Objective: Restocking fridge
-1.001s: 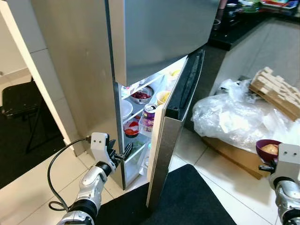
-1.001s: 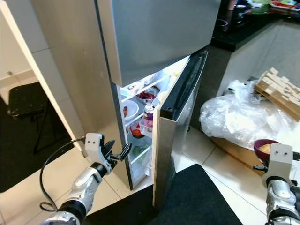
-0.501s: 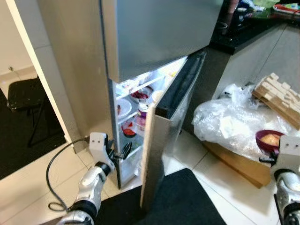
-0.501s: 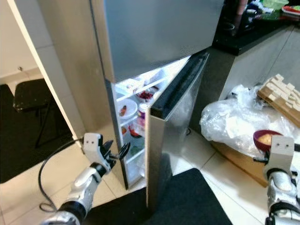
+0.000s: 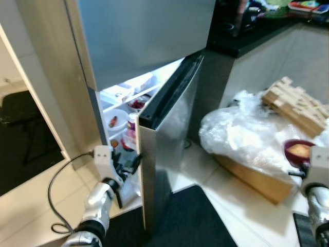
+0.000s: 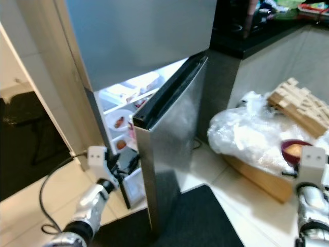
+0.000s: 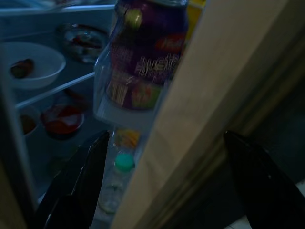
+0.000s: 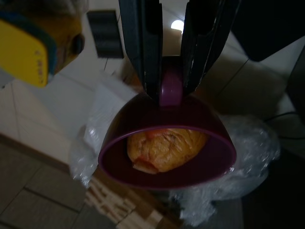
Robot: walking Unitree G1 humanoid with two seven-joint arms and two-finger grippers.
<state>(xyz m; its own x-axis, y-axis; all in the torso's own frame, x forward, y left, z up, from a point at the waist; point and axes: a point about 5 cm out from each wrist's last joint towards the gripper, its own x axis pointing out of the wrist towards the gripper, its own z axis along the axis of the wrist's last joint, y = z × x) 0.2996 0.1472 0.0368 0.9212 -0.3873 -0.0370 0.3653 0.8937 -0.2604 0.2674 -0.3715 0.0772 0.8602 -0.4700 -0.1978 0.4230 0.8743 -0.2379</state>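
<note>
At the fridge's lower door [image 5: 167,139], which stands partly open, my left end effector [image 5: 126,167] sits low at the door's inner edge with its 2 fingers [image 7: 81,186] spread wide, 1 on each side of that edge and gripping nothing. Through the gap I see lit shelves: a white bowl [image 7: 26,62] on the upper shelf, a red-filled dish [image 7: 62,121] below it, and a purple can [image 7: 147,52] in the door rack, with a green-capped bottle [image 7: 123,164] lower down.

On my right, the right end effector [image 8: 169,71] is closed on the handle of a purple bowl [image 8: 167,148] holding an orange wrapped lump [image 8: 167,148]. I hold that bowl [image 5: 299,150] well apart from the fridge, in front of a crumpled plastic bag [image 5: 241,136] and a wooden rack [image 5: 295,105] on the floor.
</note>
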